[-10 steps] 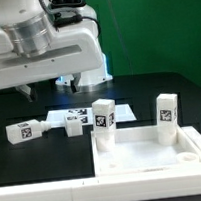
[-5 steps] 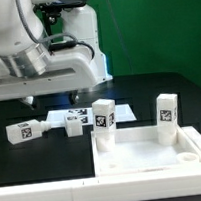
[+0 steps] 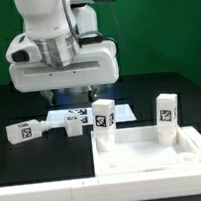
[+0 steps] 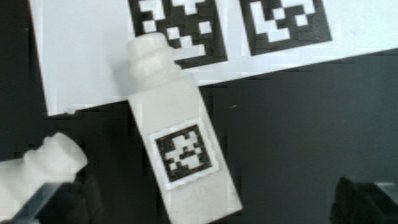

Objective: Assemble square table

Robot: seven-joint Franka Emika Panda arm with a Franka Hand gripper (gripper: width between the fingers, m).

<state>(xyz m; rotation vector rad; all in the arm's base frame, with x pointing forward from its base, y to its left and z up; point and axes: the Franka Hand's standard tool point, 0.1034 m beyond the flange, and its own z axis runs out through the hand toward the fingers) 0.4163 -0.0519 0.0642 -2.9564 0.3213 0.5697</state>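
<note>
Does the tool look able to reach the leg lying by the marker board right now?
Probably yes: the tool hangs open above that leg, nothing lies on it, and the other loose leg sits apart.

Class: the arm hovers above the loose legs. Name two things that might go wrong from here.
1. The lying leg overlaps the marker board at one end, so it may sit tilted and slip from the pincer.
2. Another loose leg and an upright leg are close by; the arm might knock either going down.
</note>
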